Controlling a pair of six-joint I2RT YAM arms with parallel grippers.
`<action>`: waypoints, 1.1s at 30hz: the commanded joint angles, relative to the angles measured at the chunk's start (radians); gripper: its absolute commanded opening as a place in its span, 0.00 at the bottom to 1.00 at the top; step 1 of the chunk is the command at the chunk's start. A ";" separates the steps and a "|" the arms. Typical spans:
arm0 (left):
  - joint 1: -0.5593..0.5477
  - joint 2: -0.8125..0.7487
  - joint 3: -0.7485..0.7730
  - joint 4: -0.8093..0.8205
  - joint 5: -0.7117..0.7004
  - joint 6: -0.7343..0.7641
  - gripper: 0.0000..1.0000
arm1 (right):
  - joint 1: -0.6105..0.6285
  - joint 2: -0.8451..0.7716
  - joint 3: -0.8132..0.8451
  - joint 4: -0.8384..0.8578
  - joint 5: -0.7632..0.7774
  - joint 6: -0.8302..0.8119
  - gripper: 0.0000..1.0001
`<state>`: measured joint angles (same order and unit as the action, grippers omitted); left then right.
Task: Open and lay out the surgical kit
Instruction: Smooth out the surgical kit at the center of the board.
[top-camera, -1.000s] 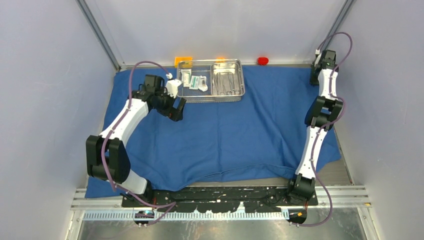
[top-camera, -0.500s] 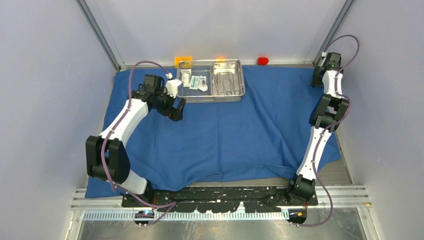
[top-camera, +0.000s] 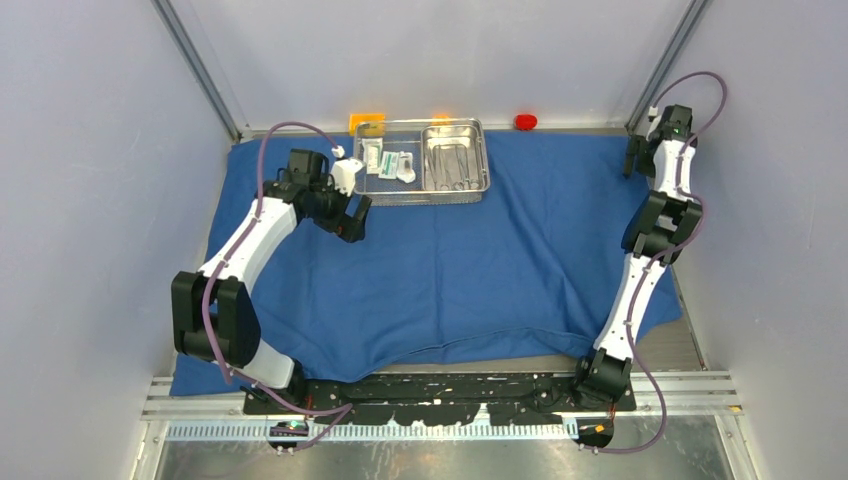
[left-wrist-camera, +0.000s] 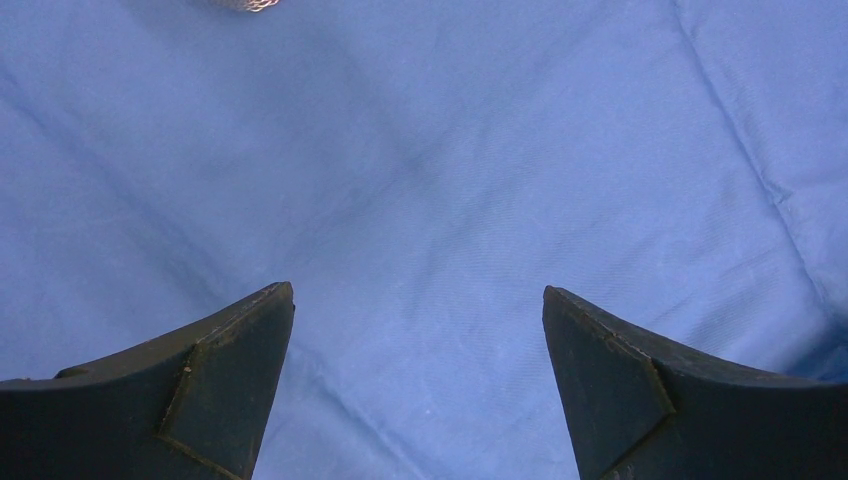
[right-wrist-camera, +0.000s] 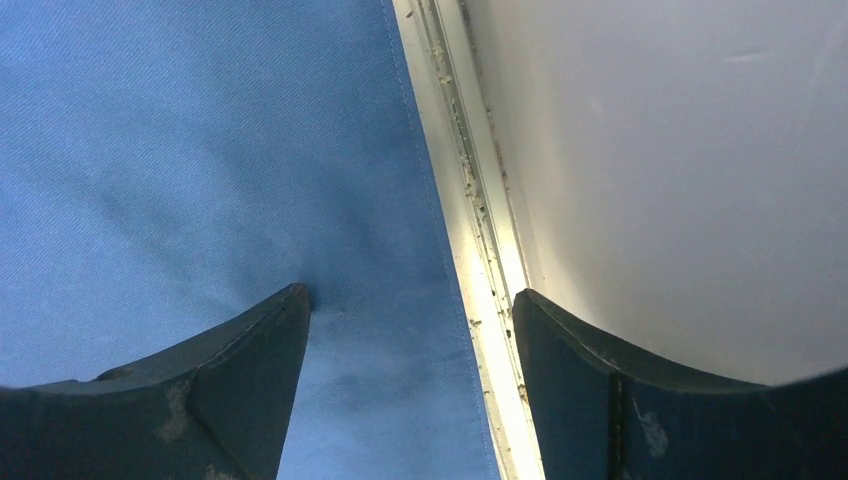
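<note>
The surgical kit's blue cloth (top-camera: 450, 260) lies spread over the table. At the back middle stands the wire-mesh basket (top-camera: 430, 197), holding small white packets (top-camera: 390, 160) on its left and a steel tray (top-camera: 484, 160) with slim metal instruments (top-camera: 452, 168) on its right. My left gripper (top-camera: 355, 222) hangs open just off the basket's front left corner, with only cloth (left-wrist-camera: 450, 150) between its fingers (left-wrist-camera: 230, 380). My right gripper (top-camera: 632, 160) is open at the cloth's back right corner, straddling the cloth's hem (right-wrist-camera: 420, 200) and holding nothing.
A red block (top-camera: 525, 122) and orange blocks (top-camera: 366, 121) sit behind the basket by the back wall. A pale metal rail (right-wrist-camera: 470, 250) and the side wall (right-wrist-camera: 680, 150) lie right beside the right gripper. The cloth's front right corner (top-camera: 655, 310) lies flat on the table.
The right arm's wrist has swung right and back toward the side wall, and its jaws have spread apart. The left arm, the basket and the cloth have not moved.
</note>
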<state>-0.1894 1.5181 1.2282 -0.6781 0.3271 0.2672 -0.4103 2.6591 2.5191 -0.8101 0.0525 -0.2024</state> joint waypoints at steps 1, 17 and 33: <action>0.004 -0.036 0.041 0.010 -0.006 -0.008 0.97 | -0.019 0.050 0.025 -0.108 -0.039 -0.007 0.78; 0.005 -0.073 0.032 0.006 -0.028 -0.008 0.96 | -0.037 0.052 -0.022 -0.192 -0.177 -0.015 0.59; 0.005 -0.109 0.021 0.001 -0.044 0.001 0.96 | -0.047 0.029 -0.024 -0.198 -0.199 -0.022 0.13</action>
<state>-0.1894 1.4548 1.2282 -0.6819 0.2890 0.2657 -0.4603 2.6747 2.5324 -0.8497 -0.1242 -0.2428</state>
